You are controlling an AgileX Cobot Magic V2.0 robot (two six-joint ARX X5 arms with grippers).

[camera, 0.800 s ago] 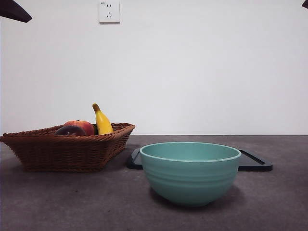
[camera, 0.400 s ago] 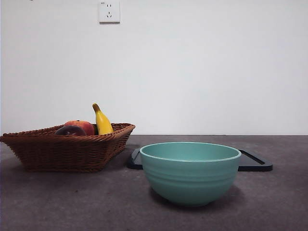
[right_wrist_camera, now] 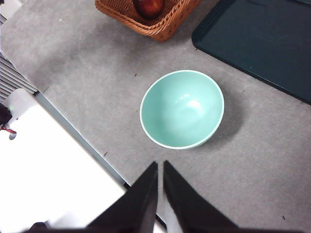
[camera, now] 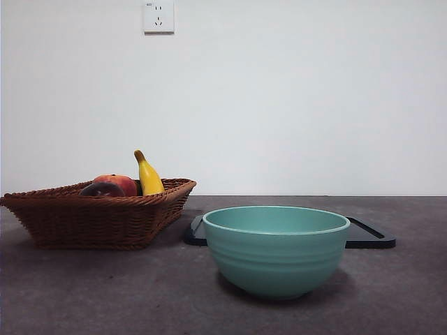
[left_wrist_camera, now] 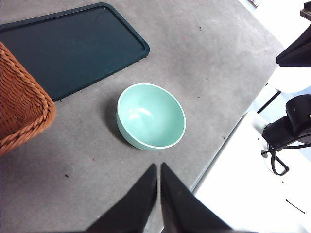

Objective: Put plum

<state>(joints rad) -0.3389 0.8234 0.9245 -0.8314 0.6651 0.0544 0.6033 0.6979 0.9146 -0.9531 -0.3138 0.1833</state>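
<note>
A teal bowl [camera: 276, 250] stands empty on the grey bench [camera: 105, 293], a dark tray [camera: 370, 237] just behind it. A wicker basket [camera: 98, 218] holds a banana [camera: 148, 176] (propped upright) and a red-orange fruit [camera: 122, 183]. A wall socket [camera: 158, 17] hangs above.

bowl [camera: 276, 248] blocks front; space above open

Soft, even light fills all three views, with no hard glare. The teal bowl [camera: 276, 250] casts a faint, diffuse shadow on the grey table [camera: 105, 293], and pale highlights sit inside it in both wrist views. The white wall [camera: 293, 98] is bright yet not blown out. Focus is sharp except on the blurred gripper fingers in the wrist views; white surfaces beyond the table edge in the wrist views wash out.
</note>
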